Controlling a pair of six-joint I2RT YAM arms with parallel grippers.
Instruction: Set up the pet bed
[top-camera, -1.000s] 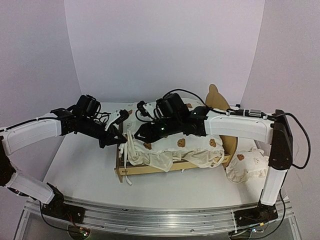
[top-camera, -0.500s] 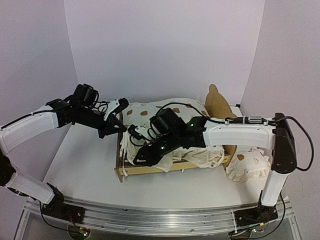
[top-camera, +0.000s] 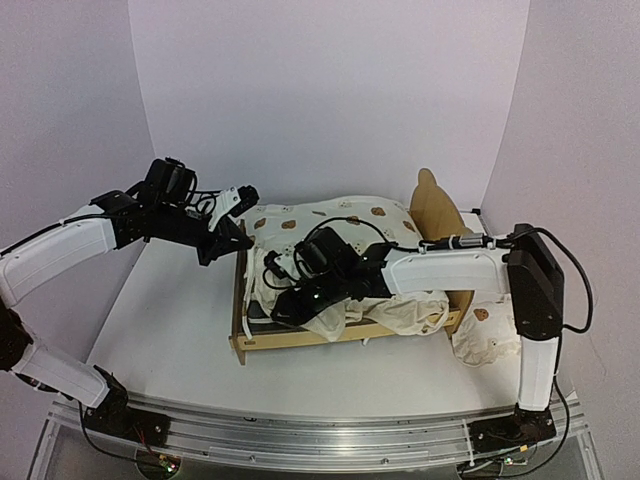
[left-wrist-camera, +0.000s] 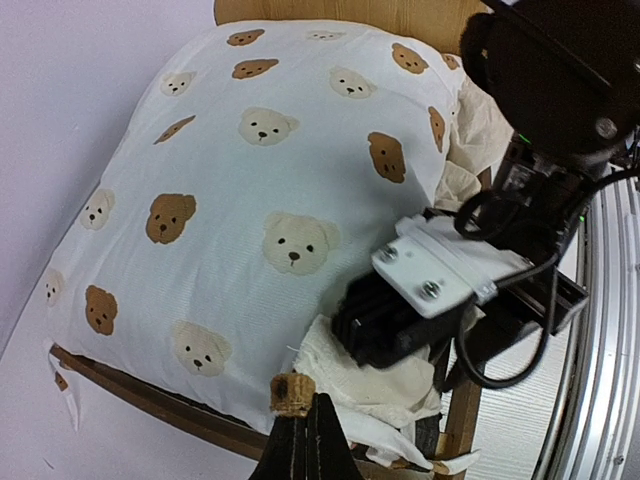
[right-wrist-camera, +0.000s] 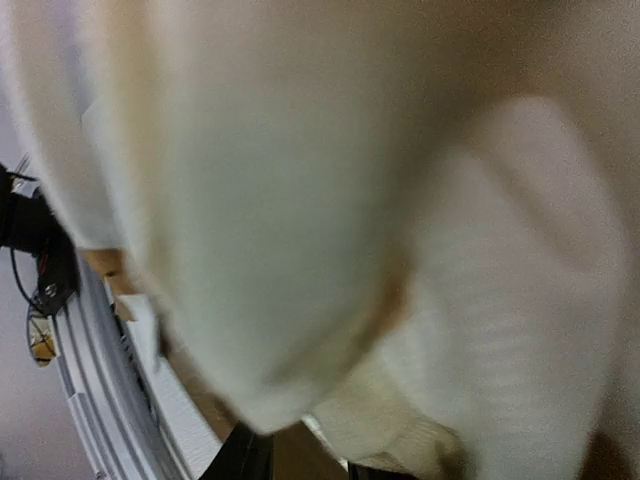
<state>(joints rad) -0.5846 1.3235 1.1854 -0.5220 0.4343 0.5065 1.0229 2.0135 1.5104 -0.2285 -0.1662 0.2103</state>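
The pet bed (top-camera: 300, 338) is a light plywood frame with an eared headboard (top-camera: 436, 205) at its right. The cream bear-print cushion (top-camera: 330, 215) lies across it, with its left end raised. My left gripper (top-camera: 238, 238) holds that end up. In the left wrist view it (left-wrist-camera: 305, 428) is shut on a brown tab (left-wrist-camera: 293, 392) at the cushion's (left-wrist-camera: 250, 180) corner. My right gripper (top-camera: 287, 303) is low at the bed's foot end among bunched fabric. Blurred cream cloth (right-wrist-camera: 300, 200) fills its wrist view, and the right gripper's (right-wrist-camera: 305, 462) dark fingers stand apart at the bottom edge.
A small ruffled bear-print pillow (top-camera: 495, 335) lies on the table right of the bed, beside the right arm's base. The right arm's wrist (left-wrist-camera: 430, 280) and cables hang close above the bed's wooden side rail (left-wrist-camera: 150, 395). White walls close in behind.
The right gripper has dropped from above the cushion into the bed's foot end. The left gripper has pulled the cushion corner up and back.
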